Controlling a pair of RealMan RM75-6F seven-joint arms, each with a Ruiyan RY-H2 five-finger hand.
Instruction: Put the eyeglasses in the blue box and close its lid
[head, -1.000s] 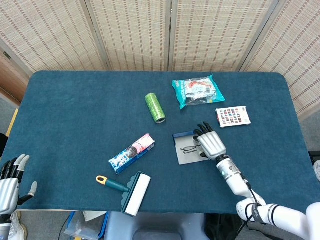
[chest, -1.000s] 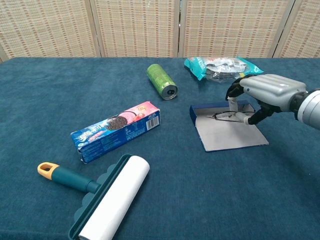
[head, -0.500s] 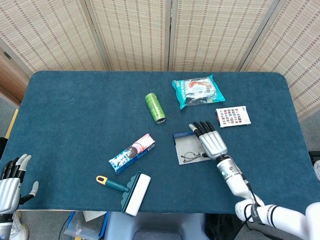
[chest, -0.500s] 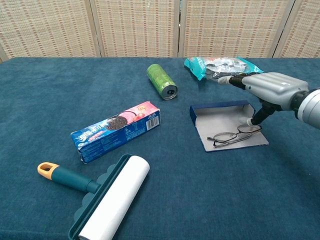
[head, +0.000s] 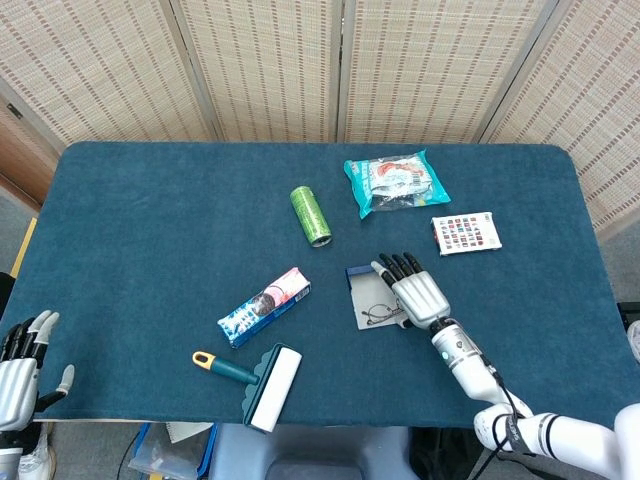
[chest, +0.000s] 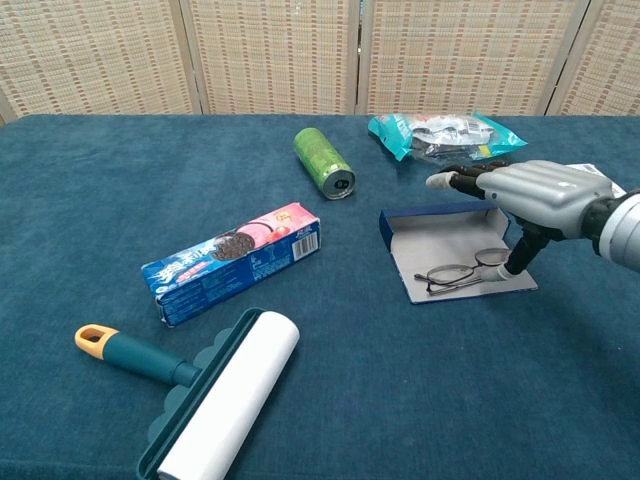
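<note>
Right hand (head: 419, 295): hides the right part of the blue box (chest: 430, 219) in the head view; its arm is cut off by the right edge in the chest view.
Eyeglasses (chest: 462, 271): right lens partly behind the thumb.
Left hand (head: 20, 360): cut off at the near left corner in the head view.
Lint roller (chest: 205, 399): near end cut off by the bottom edge in the chest view.
Card (head: 466, 233) on the worktop: its print too small to read.
</note>
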